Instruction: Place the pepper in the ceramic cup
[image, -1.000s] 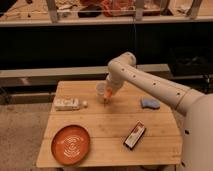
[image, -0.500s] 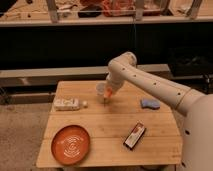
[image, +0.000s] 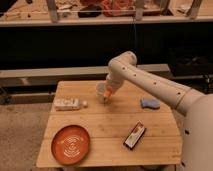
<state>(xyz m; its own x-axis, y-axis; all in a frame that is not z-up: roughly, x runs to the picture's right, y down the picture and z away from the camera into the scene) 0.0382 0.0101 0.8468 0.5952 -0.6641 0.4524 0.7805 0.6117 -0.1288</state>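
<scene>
My gripper (image: 106, 95) hangs at the far middle of the wooden table (image: 110, 125), at the end of the white arm that reaches in from the right. It is shut on the small orange pepper (image: 107, 93), which points down with its thin dark stem toward the tabletop. The white ceramic cup (image: 100, 88) stands just behind and left of the gripper and is largely hidden by it. The pepper is at the cup's front right side, about level with it. I cannot tell whether it touches the cup.
A white bottle (image: 67, 104) lies on its side at the left. A round orange plate (image: 71, 144) sits at the front left. A blue object (image: 150, 103) is at the right, and a dark packet with a red edge (image: 135, 135) at the front right. Dark shelving stands behind the table.
The gripper with the pepper has shifted only slightly by the cup. Everything else on the table is unmoved.
</scene>
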